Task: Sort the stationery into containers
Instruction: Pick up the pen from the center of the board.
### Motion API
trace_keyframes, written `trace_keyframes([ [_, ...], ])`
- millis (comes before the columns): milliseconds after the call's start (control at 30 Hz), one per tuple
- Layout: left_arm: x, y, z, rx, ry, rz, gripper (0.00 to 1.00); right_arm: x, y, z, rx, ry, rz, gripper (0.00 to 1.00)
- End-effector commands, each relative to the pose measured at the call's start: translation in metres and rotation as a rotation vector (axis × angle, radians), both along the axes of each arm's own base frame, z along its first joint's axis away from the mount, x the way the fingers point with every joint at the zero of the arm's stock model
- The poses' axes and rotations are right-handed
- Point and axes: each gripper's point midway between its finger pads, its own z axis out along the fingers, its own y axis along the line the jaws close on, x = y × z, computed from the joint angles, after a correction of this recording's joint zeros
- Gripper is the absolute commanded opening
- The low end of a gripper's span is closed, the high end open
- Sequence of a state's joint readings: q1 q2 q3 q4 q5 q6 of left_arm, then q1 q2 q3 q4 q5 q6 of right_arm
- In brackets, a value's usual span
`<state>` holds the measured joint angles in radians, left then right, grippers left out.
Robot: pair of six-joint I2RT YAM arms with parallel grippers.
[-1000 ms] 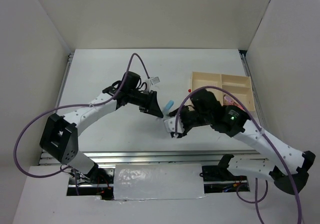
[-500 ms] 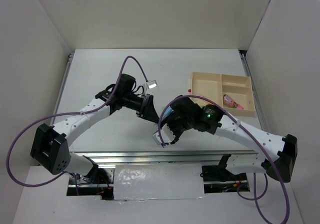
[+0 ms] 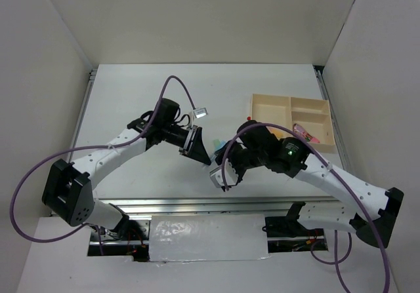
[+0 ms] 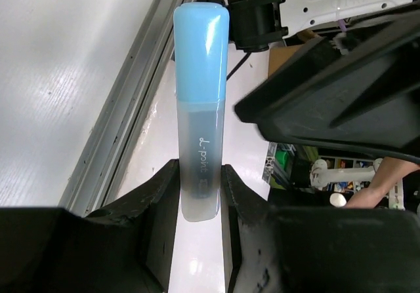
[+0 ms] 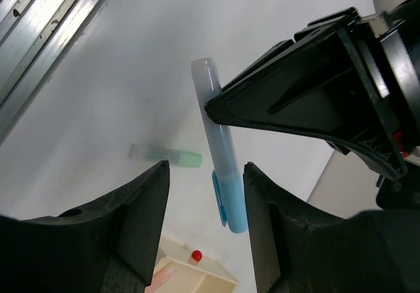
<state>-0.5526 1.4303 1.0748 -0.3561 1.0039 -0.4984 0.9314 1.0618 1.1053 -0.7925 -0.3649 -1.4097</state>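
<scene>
The light blue marker (image 4: 200, 109) hangs over the table (image 3: 131, 103) left of the tray (image 3: 269, 108), clear end clamped in the left gripper (image 4: 200, 198), cap jutting toward the nearby right gripper (image 5: 205, 175), whose jaws stand apart, seemingly to take it

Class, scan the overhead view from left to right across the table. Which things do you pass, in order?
left end effector → light blue marker → red dot → pink-red marker lying in the wooden tray
</scene>
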Motion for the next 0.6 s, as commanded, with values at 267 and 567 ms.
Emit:
trace_keyframes([
  [267, -0.012, -0.001, 0.016, -0.068, 0.017, -0.046, 0.00, 0.041, 0.026, -0.018, -0.022, -0.037, -0.021, 0.49],
  [567, 0.006, 0.007, 0.002, 0.002, -0.028, 0.046, 0.98, 0.072, 0.007, -0.014, -0.024, -0.039, -0.137, 0.09],
])
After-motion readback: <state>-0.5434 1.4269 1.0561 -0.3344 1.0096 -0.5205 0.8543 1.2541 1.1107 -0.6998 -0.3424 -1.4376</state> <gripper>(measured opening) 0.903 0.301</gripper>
